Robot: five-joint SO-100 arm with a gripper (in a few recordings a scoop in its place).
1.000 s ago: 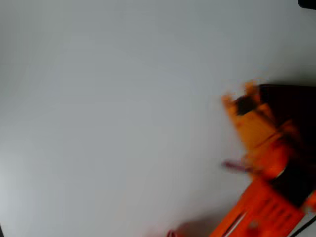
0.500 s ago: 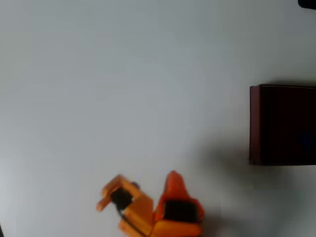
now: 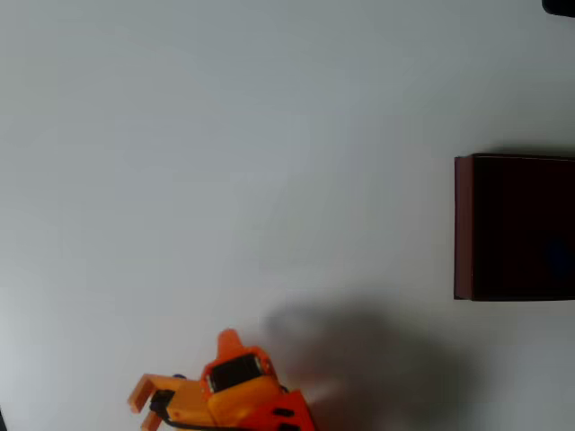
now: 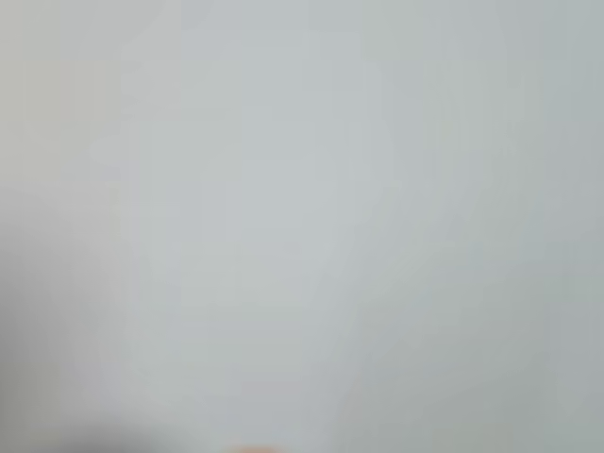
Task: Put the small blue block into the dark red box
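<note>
The dark red box [image 3: 463, 224] sits at the right edge of the overhead view, with thin maroon walls and an almost black inside. The small blue block shows faintly in the box's dark interior. My orange gripper [image 3: 148, 404] is at the bottom left of the overhead view, far from the box and pointing left. Its fingers [image 3: 144, 389] stand apart with nothing between them. In the wrist view there is blurred pale table and an orange sliver [image 4: 250, 449] at the bottom edge.
The pale grey table [image 3: 225, 162] stretches bare from the gripper to the box. A soft shadow [image 3: 359, 350] of the arm lies on it at the bottom middle. A dark object's corner [image 3: 559, 5] sits at the top right.
One second ago the gripper was over the box's left wall. It has since swung away across the table to the bottom left, dropping a little lower in the picture in the last half second.
</note>
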